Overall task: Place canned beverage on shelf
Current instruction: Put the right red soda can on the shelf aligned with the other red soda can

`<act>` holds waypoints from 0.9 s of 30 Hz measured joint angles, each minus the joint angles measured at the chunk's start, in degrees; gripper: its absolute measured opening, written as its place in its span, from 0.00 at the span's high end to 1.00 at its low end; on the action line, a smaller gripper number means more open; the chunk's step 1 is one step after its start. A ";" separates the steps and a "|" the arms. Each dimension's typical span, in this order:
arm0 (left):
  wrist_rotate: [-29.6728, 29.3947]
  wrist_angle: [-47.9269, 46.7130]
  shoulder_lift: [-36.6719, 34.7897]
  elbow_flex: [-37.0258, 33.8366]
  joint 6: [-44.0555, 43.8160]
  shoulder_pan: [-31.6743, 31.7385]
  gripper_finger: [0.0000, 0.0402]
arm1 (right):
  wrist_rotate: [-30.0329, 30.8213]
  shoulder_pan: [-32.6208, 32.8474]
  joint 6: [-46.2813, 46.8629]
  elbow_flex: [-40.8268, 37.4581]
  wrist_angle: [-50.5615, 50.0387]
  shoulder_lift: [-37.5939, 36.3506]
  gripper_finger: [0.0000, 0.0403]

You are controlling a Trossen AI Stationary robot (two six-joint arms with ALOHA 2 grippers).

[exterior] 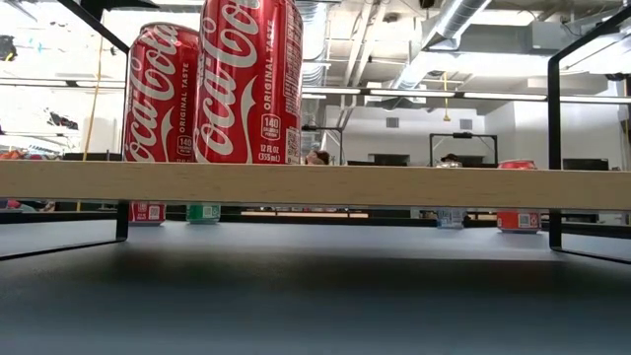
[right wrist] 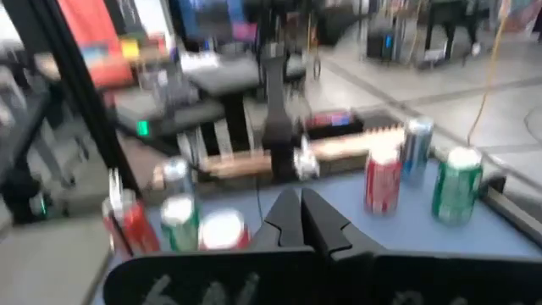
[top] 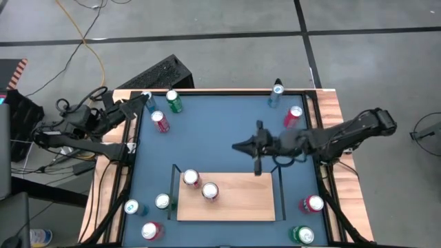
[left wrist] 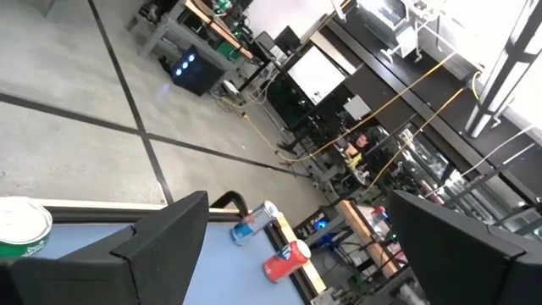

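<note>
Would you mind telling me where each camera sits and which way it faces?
High: overhead, straight down on the shelf, both arms, left claw, right claw.
Low: table height, level under the shelf board; no arm shows.
Left wrist: past its open fingers across the table's far edge into the room.
Right wrist: past its shut claw toward cans.
Shared: two red cans on the shelf.

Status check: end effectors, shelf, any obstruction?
Right end effector shut, empty, above table. Left end effector open at far-left corner. Shelf holds two red cola cans. No obstruction.
</note>
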 joint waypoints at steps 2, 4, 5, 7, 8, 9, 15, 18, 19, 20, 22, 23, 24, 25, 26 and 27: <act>0.00 -0.01 -0.01 -0.01 0.04 0.00 0.12 | -0.01 1.30 1.51 0.49 0.24 2.57 1.00; 0.00 -0.03 -0.02 -0.02 0.04 -0.02 0.12 | 0.00 2.51 4.44 1.17 -1.27 4.89 1.00; 0.00 -0.04 -0.02 -0.02 0.08 0.00 0.12 | -0.04 3.03 5.89 1.74 -1.83 5.95 1.00; 0.00 -0.02 -0.02 -0.02 0.33 -0.01 0.12 | 0.00 4.23 9.18 2.54 -3.66 7.75 1.00; 0.00 -0.04 -0.02 -0.02 0.36 -0.01 0.12 | 0.00 4.80 10.68 3.03 -3.90 8.84 1.00; 0.00 -0.04 -0.02 -0.02 0.41 -0.02 0.12 | 0.00 5.32 12.09 3.55 -4.08 9.94 1.00; 0.00 -0.04 -0.04 -0.02 0.50 -0.02 0.12 | 0.04 7.92 17.03 7.13 -6.41 17.40 1.00; 0.04 -0.04 -0.11 -0.02 0.50 0.00 0.12 | 0.51 8.23 21.98 8.05 -8.79 20.93 1.00; 0.02 -0.02 -0.13 -0.02 0.52 0.00 0.12 | 0.67 8.42 23.75 8.33 -8.93 22.16 1.00; 0.02 -0.02 -0.13 -0.02 0.52 0.00 0.12 | 0.68 8.47 25.19 8.52 -8.52 23.21 1.00; 0.02 0.00 -0.14 -0.02 0.52 -0.02 0.12 | 0.84 8.82 28.24 8.52 -9.04 24.62 1.00; 0.04 -0.01 -0.23 -0.02 0.52 0.00 0.12 | 0.88 9.09 29.77 8.56 -8.75 25.27 1.00; 0.09 -0.08 -0.40 -0.04 0.52 -0.02 0.12 | 0.87 9.46 31.23 8.63 -9.23 25.71 1.00; 0.12 -0.10 -0.44 -0.04 0.52 -0.02 0.12 | 0.83 9.90 32.43 8.58 -10.32 26.17 1.00; 0.17 -0.08 -0.51 -0.04 0.53 -0.02 0.12 | 0.85 10.22 33.51 8.49 -10.55 26.67 1.00; 0.18 -0.09 -0.65 -0.04 0.55 -0.02 0.12 | 0.83 10.55 34.65 8.51 -10.02 27.31 1.00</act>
